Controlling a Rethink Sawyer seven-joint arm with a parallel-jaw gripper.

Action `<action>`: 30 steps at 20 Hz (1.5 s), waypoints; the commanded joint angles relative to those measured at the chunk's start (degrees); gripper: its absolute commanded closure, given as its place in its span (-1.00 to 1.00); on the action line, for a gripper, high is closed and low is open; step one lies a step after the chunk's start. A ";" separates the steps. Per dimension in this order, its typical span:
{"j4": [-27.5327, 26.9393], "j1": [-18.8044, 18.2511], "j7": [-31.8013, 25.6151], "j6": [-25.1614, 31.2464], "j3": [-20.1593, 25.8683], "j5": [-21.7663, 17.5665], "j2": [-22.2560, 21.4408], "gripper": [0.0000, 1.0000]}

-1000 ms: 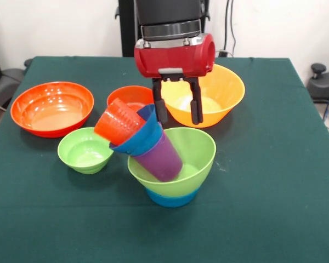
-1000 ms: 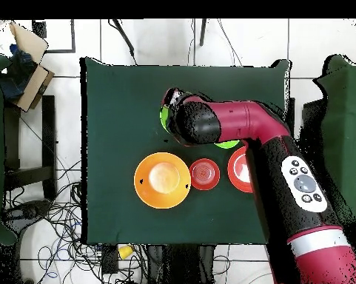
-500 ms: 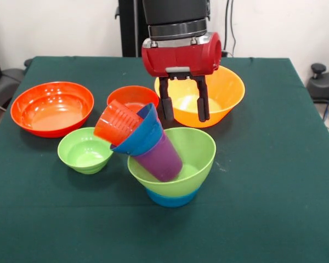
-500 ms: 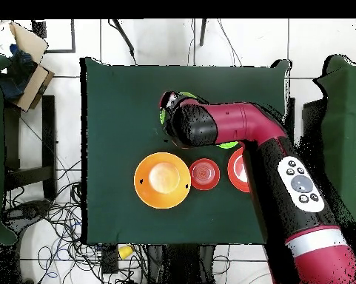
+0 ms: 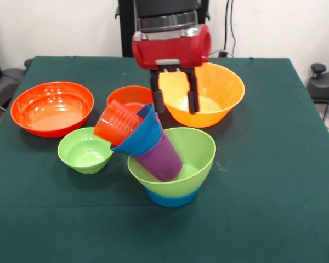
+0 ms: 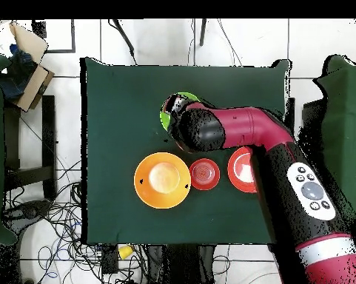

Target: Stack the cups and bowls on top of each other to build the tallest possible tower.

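Observation:
A light green bowl [image 5: 194, 156] sits nested on a light blue bowl [image 5: 172, 198] near the table's middle. Inside it a purple cup [image 5: 160, 159] leans to the left. A dark blue bowl [image 5: 143, 134] sits tilted on the cup, and an orange-red cup [image 5: 116, 123] lies on its side in that bowl. My gripper [image 5: 176, 108] hangs open and empty just above and behind the dark blue bowl, one finger close to the bowl's rim. In the overhead view the arm [image 6: 232, 129] covers the stack, leaving only a green rim [image 6: 179, 99] showing.
A large yellow-orange bowl [image 5: 222, 90] stands behind the gripper. A medium red-orange bowl [image 5: 129, 94], a large red-orange bowl [image 5: 52, 107] and a small light green bowl [image 5: 85, 150] sit to the left. The green cloth [image 5: 274, 192] covers the table.
The gripper has risen away from the leaning stack, drifting first right, then back left. It stays open. The cups and bowls have not moved.

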 commanded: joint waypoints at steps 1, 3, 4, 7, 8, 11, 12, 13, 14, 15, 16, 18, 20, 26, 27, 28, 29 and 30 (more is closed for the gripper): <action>7.34 -5.85 -15.41 6.26 4.39 -1.94 -0.17 -1.00; 8.37 -8.00 -16.45 6.51 6.33 -1.84 0.03 -1.00; 8.92 -8.92 -16.66 6.36 7.02 -2.05 -0.05 -1.00; 10.51 -10.22 -15.20 5.40 7.92 -2.94 -0.29 -1.00; 11.05 -10.41 -14.43 4.93 8.04 -3.27 -0.39 -1.00; 12.12 -11.00 -13.03 3.29 8.64 -4.14 -0.02 -1.00; 12.28 -11.24 -12.88 2.73 8.92 -4.52 0.27 -1.00; 12.51 -11.41 -12.74 2.47 9.10 -4.74 0.41 -1.00; 12.71 -11.64 -12.70 1.95 9.36 -5.07 0.68 -1.00; 12.95 -11.99 -12.82 1.78 9.78 -5.18 0.98 -1.00; 13.33 -12.70 -13.31 1.53 10.75 -5.13 1.72 -1.00; 13.93 -13.62 -13.75 1.16 12.16 -5.10 2.83 -1.00; 14.54 -14.60 -14.23 1.16 13.78 -4.93 3.97 -1.00; 15.75 -16.26 -14.13 1.48 16.43 -5.62 5.23 -1.00; 15.39 -16.09 -13.82 1.76 15.74 -6.34 4.48 -1.00; 15.03 -15.93 -13.50 2.04 15.04 -7.05 3.72 -1.00; 14.98 -15.86 -13.25 2.32 14.50 -7.58 3.22 -1.00; 14.57 -15.88 -13.39 3.09 13.68 -8.27 2.28 -1.00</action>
